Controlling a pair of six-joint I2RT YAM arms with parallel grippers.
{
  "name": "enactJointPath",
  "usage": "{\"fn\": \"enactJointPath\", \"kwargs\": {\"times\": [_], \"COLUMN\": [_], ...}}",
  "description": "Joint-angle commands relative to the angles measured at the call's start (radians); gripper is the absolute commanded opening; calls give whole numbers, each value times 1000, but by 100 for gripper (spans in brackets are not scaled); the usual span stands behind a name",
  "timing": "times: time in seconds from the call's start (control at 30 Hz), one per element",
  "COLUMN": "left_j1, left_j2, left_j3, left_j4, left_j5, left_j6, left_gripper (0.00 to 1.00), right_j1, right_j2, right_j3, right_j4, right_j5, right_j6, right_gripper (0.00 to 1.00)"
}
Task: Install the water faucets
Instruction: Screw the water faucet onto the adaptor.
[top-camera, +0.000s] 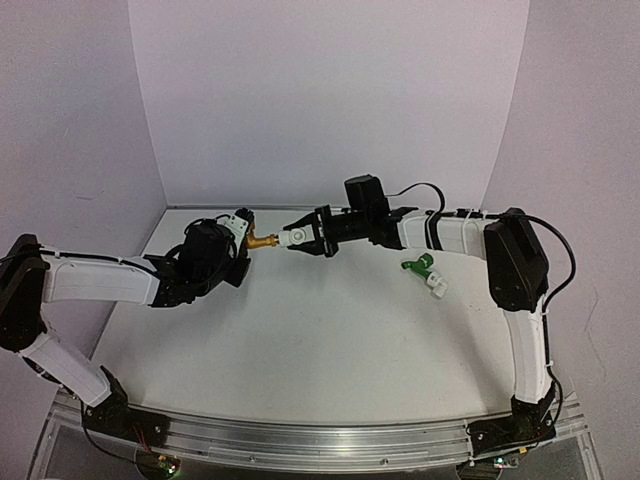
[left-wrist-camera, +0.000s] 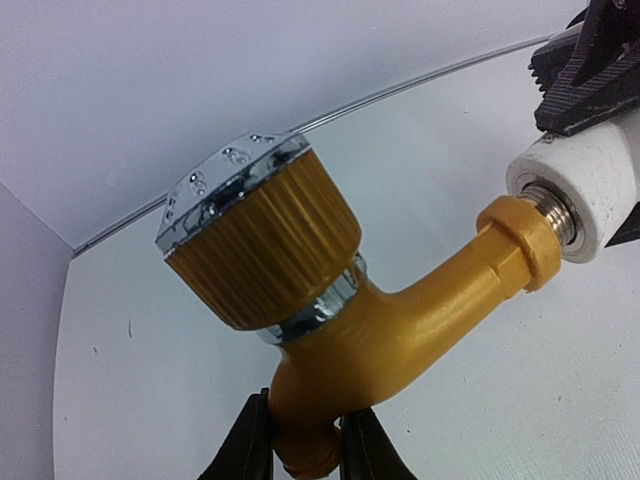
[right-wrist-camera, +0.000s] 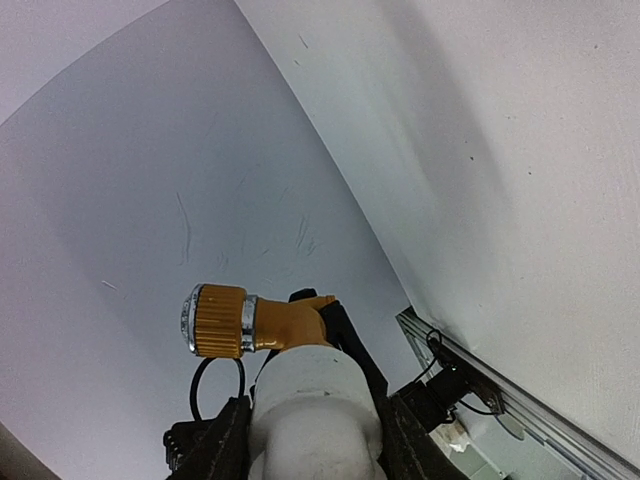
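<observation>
Orange-yellow faucet (left-wrist-camera: 400, 320) and white fitting (left-wrist-camera: 590, 190) joined in mid-air above the table (top-camera: 300, 360), axes in line.
Left fingers (left-wrist-camera: 245, 455) grip the faucet's spout; right fingers (right-wrist-camera: 212, 452) grip the fitting. The threaded end (left-wrist-camera: 552, 208) points straight at the right arm and enters the fitting's mouth, so further tightening would likely turn about that shared axis. Green faucet (top-camera: 418, 265) lies on the table, nearer the right arm.

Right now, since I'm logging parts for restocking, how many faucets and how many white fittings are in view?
Faucets: 2 (orange-yellow faucet, green faucet)
White fittings: 2 (held fitting, fitting joined to the green faucet)
Total: 4
</observation>
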Motion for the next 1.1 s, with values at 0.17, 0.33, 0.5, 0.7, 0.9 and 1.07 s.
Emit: {"fn": "enactJointPath", "kwargs": {"times": [0.17,0.33,0.5,0.7,0.9,1.07], "left_j1": [-100,-73,-39,-2,25,37], "left_j2": [-10,-2,-3,-20,-26,-25], "left_j3": [-14,-23,-27,-46,-64,-66], "left_j4": [270,269,256,231,212,182], "left_j5": [210,182,170,189,234,269], "left_j6": [-48,-108,-159,-209,-235,-243], "left_gripper": [0,0,0,0,0,0], "right_j1": [70,69,63,44,16,-22], "right_j2": [-91,-115,-162,-227,-280,-313], "right_j3": [-47,-75,-114,-213,-253,-273], "right_j4": [81,81,78,50,47,46], "right_j5": [-11,1,41,66,89,80], "right_j6": [-78,-103,-146,-185,-233,-270], "right_gripper": [44,69,97,98,98,98]}}
